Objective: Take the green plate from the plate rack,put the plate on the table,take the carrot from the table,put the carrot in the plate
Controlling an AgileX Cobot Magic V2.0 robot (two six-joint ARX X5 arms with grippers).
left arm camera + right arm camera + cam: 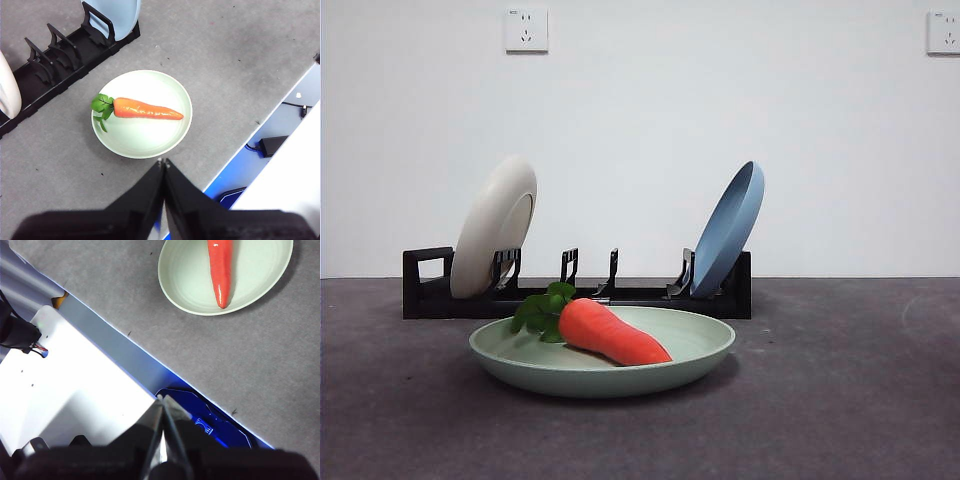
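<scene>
The carrot (pixel 610 333) lies in the green plate (pixel 692 368), which sits flat on the surface (pixel 840 400) just in front of the plate rack (pixel 430 290). Left gripper (pixel 163 162): jaws together, empty, held above the surface near the plate. Right gripper (pixel 163 399): jaws together, empty, held over the surface's edge, well apart from the plate.

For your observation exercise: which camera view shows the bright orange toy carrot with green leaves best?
The left wrist view: the bright orange toy carrot lies whole, leaves included. The front view shows it foreshortened; the right wrist view cuts off its leafy end.
</scene>
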